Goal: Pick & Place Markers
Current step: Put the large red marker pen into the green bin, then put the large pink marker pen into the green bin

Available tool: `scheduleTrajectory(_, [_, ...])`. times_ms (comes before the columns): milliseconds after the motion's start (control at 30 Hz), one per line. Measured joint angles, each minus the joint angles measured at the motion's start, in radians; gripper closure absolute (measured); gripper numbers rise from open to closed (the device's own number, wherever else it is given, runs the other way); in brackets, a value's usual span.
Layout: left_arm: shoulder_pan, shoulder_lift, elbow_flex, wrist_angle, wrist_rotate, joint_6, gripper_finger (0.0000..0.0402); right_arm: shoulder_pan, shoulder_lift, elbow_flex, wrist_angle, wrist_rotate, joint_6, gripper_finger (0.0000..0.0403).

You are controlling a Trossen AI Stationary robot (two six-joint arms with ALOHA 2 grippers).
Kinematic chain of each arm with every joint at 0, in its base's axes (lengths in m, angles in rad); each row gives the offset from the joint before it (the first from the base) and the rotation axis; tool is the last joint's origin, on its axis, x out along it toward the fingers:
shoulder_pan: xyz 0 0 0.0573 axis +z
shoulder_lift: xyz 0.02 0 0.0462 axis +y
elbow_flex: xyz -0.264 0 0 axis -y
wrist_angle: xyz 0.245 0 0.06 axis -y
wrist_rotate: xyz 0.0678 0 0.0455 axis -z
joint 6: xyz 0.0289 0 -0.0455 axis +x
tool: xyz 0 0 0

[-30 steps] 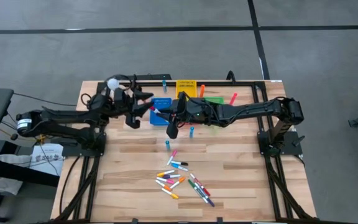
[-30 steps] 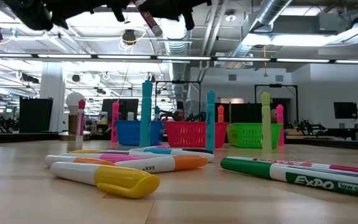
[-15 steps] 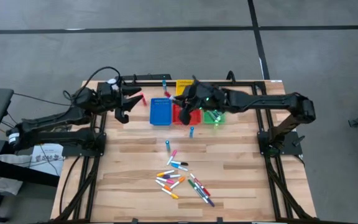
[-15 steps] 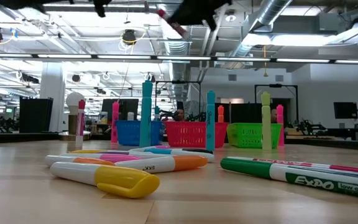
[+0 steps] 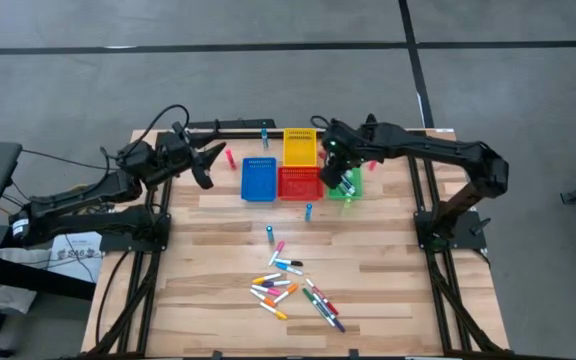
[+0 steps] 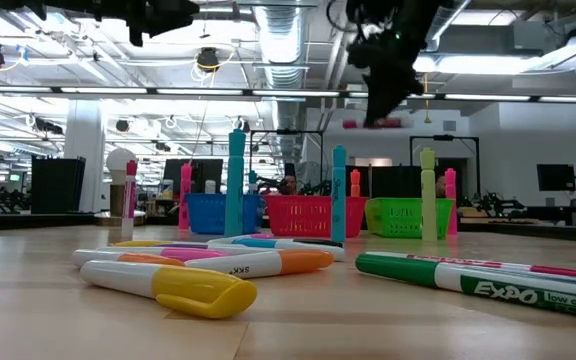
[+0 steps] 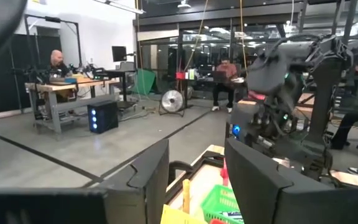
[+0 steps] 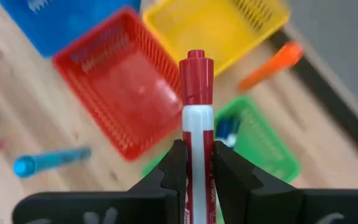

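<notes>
At the lower centre of the high view, loose markers (image 5: 293, 290) lie scattered on the worktop (image 5: 208, 270). Further up, the right hand (image 5: 340, 178) hovers over the red bin (image 5: 298, 183) and green bin (image 5: 346, 187), fingers clamped on a red-capped white marker (image 8: 195, 130). At upper left, the left hand (image 5: 200, 168) hangs parted, holding nothing.

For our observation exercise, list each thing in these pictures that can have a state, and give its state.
Right gripper: jaws shut on red marker.
Left gripper: jaws open, empty.
Red bin: upright, looks empty.
Green bin: holds a blue item.
Marker pile: lying flat.
</notes>
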Motion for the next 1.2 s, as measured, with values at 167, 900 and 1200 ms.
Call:
scheduleTrajectory(167, [0.0, 0.0, 0.0, -0.007, -0.001, 0.0, 0.0246, -0.065, 0.025, -0.067, -0.038, -0.136, 0.023, 0.0354])
scheduleTrajectory(900, [-0.008, 0.0, -0.053, -0.029, -0.003, -0.029, 0.0246, -0.146, 0.023, -0.127, 0.033, -0.137, 0.063, 0.0311])
scheduleTrajectory(1200, [-0.008, -0.002, -0.053, -0.029, 0.025, -0.048, 0.0246, -0.139, 0.02, -0.122, -0.024, -0.145, 0.006, 0.031])
